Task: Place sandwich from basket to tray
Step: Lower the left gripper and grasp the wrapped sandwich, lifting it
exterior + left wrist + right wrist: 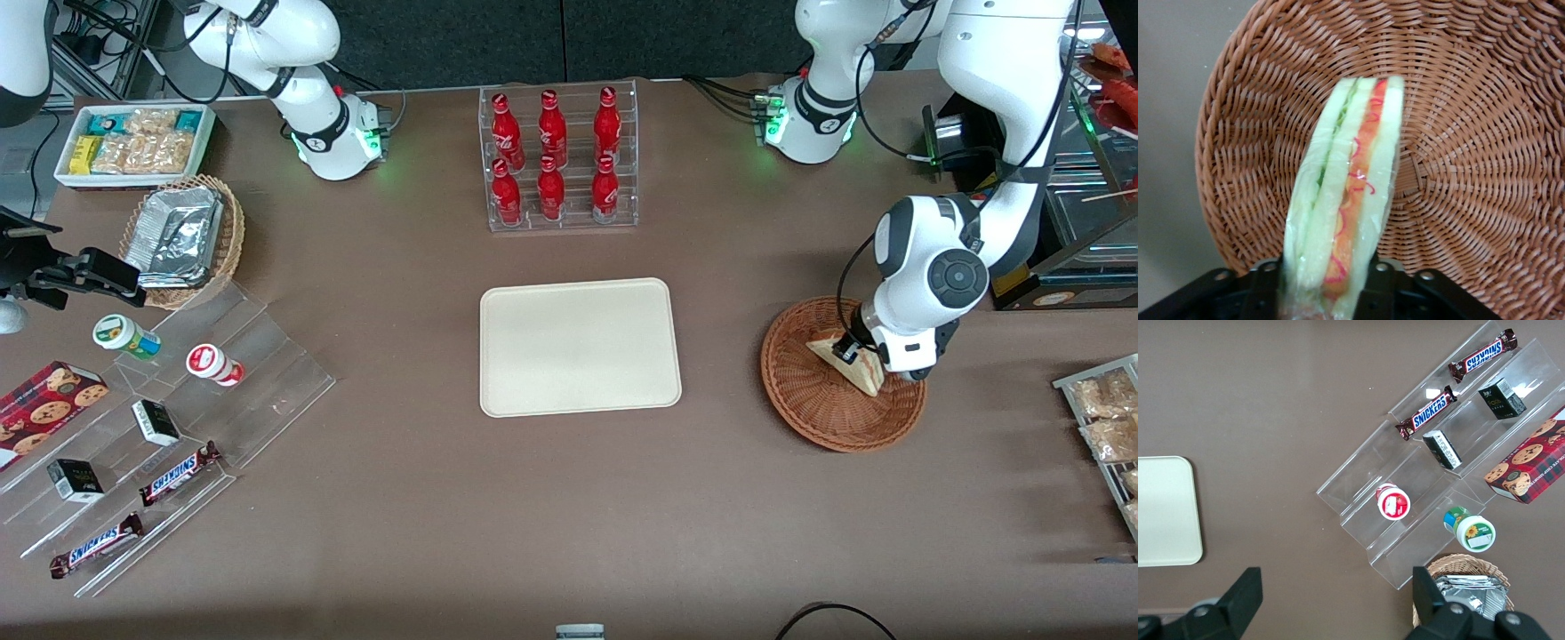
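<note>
Reddish-brown wicker forms the round basket [831, 404], which sits on the brown surface [569, 516] toward the working arm's end, at about 3 o'clock from the tray [580, 347] and well apart from it. The tool [861, 360] hangs over the basket's inner area, at roughly 1 o'clock from the basket's middle, with the white wrist of the arm right above it. The sandwich [845, 360] stands on edge in the basket, a pale wedge partly covered by the wrist.

In the left wrist view the tool [1328, 283] is clamped on the sandwich [1345, 193]: black fingers [1265, 290] press against both bread faces at the wedge's near end. The wedge is wrapped in clear film, and its edge shows cream bread with an orange-red stripe, red curls and a thin green line. The woven floor of the basket [1471, 133] spreads out under it.

The cream tray lies flat at the middle of the surface, nothing on it. A clear rack of red bottles [557, 156] stands at 12 o'clock from the tray.
</note>
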Available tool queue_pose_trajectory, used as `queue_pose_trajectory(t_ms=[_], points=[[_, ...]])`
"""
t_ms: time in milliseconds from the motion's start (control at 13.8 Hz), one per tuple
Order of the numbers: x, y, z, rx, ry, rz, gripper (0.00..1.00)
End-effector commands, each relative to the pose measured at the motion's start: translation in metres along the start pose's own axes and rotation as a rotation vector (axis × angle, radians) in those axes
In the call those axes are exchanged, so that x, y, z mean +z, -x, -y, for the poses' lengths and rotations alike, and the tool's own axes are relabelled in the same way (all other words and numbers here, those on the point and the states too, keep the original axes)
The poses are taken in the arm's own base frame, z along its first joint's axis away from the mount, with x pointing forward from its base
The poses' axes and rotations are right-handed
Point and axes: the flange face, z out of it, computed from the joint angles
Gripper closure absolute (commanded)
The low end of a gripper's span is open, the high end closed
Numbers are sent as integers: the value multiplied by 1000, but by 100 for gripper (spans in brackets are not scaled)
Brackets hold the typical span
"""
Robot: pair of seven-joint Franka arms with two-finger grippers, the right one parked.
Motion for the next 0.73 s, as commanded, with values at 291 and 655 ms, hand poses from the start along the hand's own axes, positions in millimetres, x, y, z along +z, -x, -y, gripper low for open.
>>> queue_pose_trajectory(t_ms=[291,655], points=[[-90,23,-70,56,-65,-8,100],[-120,123,-127,382,-21,-48,100]])
